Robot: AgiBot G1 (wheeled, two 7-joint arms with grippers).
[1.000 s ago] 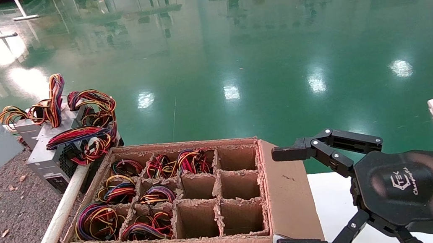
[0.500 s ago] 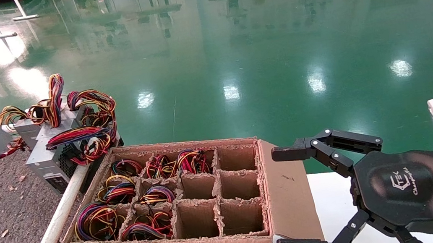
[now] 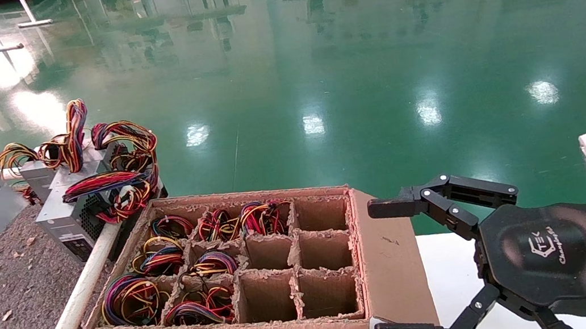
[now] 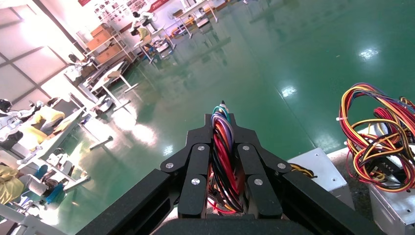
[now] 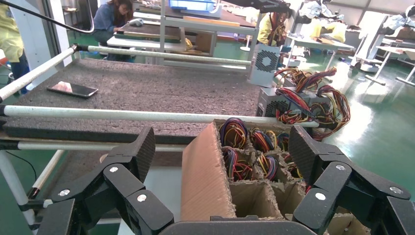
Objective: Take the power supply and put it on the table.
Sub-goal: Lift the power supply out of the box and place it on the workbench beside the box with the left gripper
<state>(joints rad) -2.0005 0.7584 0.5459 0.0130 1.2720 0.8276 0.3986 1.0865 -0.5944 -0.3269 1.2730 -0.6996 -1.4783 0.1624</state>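
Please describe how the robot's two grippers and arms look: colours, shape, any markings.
The right gripper is matte black, with jointed link fingers fixed by silver screws, a white logo on its rounded body, and a white box at the wrist. The left gripper has the same black links and silver screws.

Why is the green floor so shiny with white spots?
Head view: the green floor mirrors ceiling lights as white blobs and reflects far-off furniture. Left wrist view: the same glare beyond the left gripper. Right wrist view: the table is matte, with no glare.
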